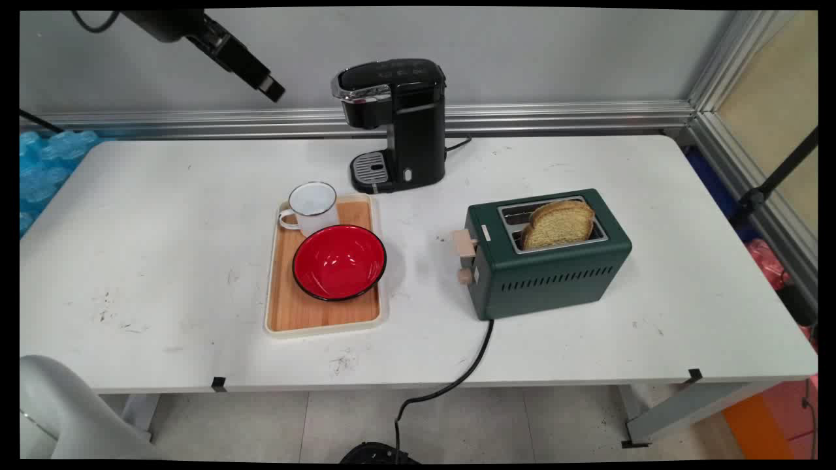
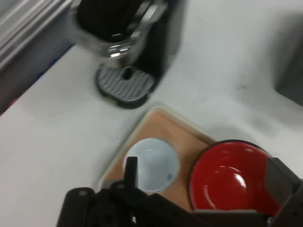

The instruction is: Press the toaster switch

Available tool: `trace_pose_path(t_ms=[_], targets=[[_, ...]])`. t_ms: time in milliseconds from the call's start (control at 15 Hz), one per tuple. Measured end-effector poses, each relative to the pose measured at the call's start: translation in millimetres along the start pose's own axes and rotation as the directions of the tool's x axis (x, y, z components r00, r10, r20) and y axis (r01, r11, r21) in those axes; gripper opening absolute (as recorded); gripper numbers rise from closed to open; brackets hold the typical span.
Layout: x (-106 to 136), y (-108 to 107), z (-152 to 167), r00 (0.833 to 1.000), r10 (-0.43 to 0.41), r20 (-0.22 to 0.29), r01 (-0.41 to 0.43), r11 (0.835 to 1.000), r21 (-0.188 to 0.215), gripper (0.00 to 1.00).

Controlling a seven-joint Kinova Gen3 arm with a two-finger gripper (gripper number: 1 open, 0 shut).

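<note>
At the bottom of the main view a black cord point(image 1: 457, 375) hangs over the near edge of the white table point(image 1: 163, 274) and runs up to a green toaster point(image 1: 555, 267), right of centre, with a slice of toast point(image 1: 558, 223) standing in its slots. Left of it, in mid-frame, a wooden tray point(image 1: 323, 310) carries a red bowl point(image 1: 338, 261) and, just behind it, a white mug point(image 1: 312, 205) at the tray's far corner. Beyond the tray, a black coffee maker point(image 1: 401, 124) stands near the wall. At the upper left the gripper point(image 1: 271, 88) hangs high above the table, holding nothing; in the hand view its fingers point(image 2: 131, 170) are spread apart, with the mug and bowl framed between them.
</note>
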Motion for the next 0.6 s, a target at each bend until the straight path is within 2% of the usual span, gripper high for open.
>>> trace_pose_path(t_ms=[200,533,600], targets=[[5,14,1,0.993,0.115,-0.018,-0.116,0.99,-0.078,1.0],[17,39,5,0.963,0.263,-0.061,-0.269,0.946,-0.18,1.0],[21,48,8,0.952,0.297,-0.074,-0.306,0.929,-0.207,1.0]])
